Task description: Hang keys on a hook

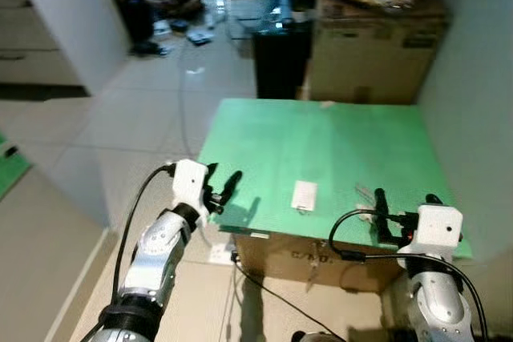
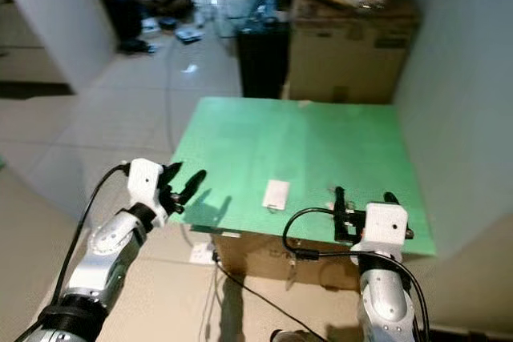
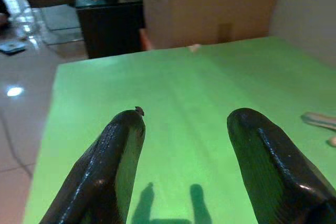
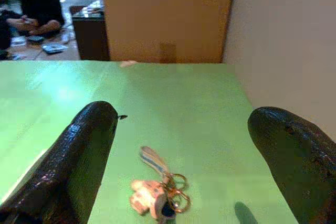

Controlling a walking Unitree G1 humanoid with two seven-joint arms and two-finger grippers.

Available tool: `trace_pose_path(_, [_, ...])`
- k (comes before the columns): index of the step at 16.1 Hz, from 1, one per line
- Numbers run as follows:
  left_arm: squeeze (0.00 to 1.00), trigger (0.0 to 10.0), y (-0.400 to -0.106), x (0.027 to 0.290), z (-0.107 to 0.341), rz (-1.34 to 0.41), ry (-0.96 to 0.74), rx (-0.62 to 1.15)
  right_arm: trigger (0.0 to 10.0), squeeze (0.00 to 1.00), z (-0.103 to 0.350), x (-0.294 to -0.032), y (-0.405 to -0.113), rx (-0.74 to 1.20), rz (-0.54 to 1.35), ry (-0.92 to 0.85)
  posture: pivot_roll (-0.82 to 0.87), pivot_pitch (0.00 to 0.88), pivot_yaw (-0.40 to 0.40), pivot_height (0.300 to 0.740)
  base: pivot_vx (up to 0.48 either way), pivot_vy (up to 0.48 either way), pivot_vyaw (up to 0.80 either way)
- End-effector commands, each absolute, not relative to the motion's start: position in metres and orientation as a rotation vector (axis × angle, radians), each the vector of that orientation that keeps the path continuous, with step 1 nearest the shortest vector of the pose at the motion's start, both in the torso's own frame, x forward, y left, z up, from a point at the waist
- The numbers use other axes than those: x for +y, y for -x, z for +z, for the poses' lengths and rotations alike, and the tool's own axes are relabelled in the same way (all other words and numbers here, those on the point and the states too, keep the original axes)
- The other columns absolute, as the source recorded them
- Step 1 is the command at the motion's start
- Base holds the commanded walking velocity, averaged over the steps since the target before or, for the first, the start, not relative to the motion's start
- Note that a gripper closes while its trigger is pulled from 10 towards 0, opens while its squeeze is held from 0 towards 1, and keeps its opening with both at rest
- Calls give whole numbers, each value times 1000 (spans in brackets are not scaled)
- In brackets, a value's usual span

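Two grippers are held well above the near edge of a green table (image 1: 321, 142), and no key has been lifted yet. The right gripper (image 1: 405, 202) is poised at the near right part of the table with its fingers spread wide, and the keys (image 4: 160, 192) lie flat on the green surface just beyond and between those fingers (a small bunch with metal rings, a pale fob and a short strap, as the right wrist view gives it). Nothing is touched by either finger. The left gripper (image 1: 224, 186) hangs over the near left corner, likewise open and empty, with bare green surface ahead of it.

A small white plate with a metal hook lies near the middle of the near edge, between the two arms and apart from the keys. A cardboard box (image 1: 365, 54) and a dark cabinet (image 1: 280, 58) stand beyond the far edge, and a person sits on the floor far off to the left.

The step in hand is judged to be the approach to the pickup. For the next move, the right gripper would need to be lowered and advanced so that the bunch is taken between the fingers, preferably at the rings or strap, since a flat fob could slide. The hook is on the white plate, so the keys would have to be brought there afterwards.
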State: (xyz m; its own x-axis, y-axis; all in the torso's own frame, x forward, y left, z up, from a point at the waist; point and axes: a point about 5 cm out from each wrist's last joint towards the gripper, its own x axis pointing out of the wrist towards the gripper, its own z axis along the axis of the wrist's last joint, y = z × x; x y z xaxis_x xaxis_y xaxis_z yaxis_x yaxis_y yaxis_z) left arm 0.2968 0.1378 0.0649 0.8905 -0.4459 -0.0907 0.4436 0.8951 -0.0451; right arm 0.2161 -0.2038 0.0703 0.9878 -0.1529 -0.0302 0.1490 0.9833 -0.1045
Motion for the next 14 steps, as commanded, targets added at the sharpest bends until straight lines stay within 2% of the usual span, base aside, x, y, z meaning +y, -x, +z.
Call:
trace_pose_path(1, [0,10000,-297,143,63,-455,10,117,10000,1000,67,-201,-215,56,-140,94,-156,0,103,736,0,0,-694])
trace_pose_path(3, [0,10000,-303,147,64,-393,-7,103,10000,1000,67,-203,-216,47,-153,69,-160,0,104,736,0,0,-694])
trace_pose_path(5, [0,10000,-300,162,63,-180,97,28,10000,1000,71,-207,-212,14,-195,32,-173,0,101,736,0,0,-697])
trace_pose_path(9, [0,10000,-280,167,73,-220,-1,-65,10000,1000,79,-215,-194,-40,-249,82,-176,0,84,736,0,0,-697])
trace_pose_path(11, [0,10000,-285,146,82,-265,-91,-65,10000,1000,76,-213,-196,-24,-239,92,-172,0,84,736,0,0,-703])
trace_pose_path(12, [980,10000,-287,139,81,-287,-71,-44,10000,1000,74,-211,-198,-13,-225,92,-168,0,86,736,0,0,-694])
trace_pose_path(14, [1000,10000,-288,129,82,-331,-33,-31,10000,1000,73,-211,-203,2,-224,119,-171,0,91,726,0,0,-203])
